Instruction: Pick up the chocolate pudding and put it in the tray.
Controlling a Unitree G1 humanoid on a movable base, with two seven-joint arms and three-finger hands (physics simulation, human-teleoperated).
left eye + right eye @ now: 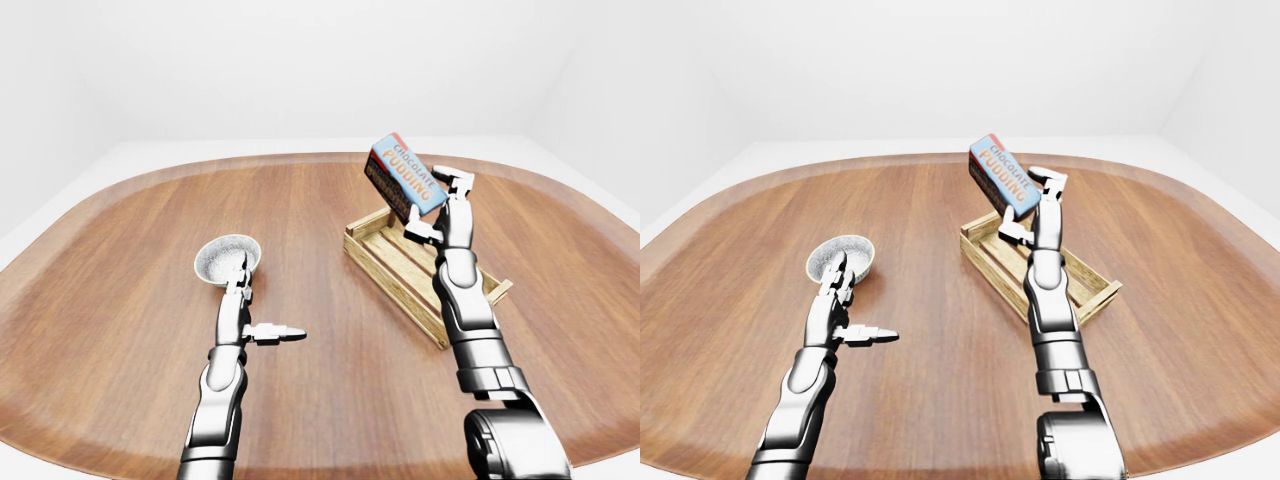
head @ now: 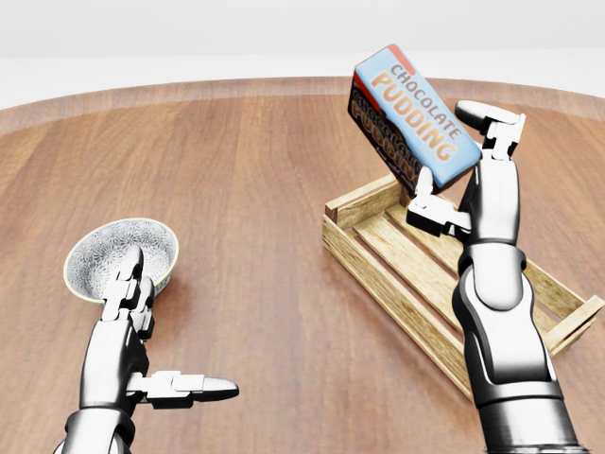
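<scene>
The chocolate pudding (image 2: 413,118) is a blue box with orange lettering and a dark side, held tilted in the air. My right hand (image 2: 463,170) is shut on its lower end, thumb under it and fingers over the top. Box and hand hang above the upper left part of the wooden slatted tray (image 2: 378,255), which lies on the table at the right of the head view. My left hand (image 2: 156,326) is open at the lower left, thumb pointing right, holding nothing.
A white patterned bowl (image 2: 104,251) sits on the wooden table (image 2: 255,189) just above my left hand. The table's curved edge runs along the top of the head view; a white wall stands behind.
</scene>
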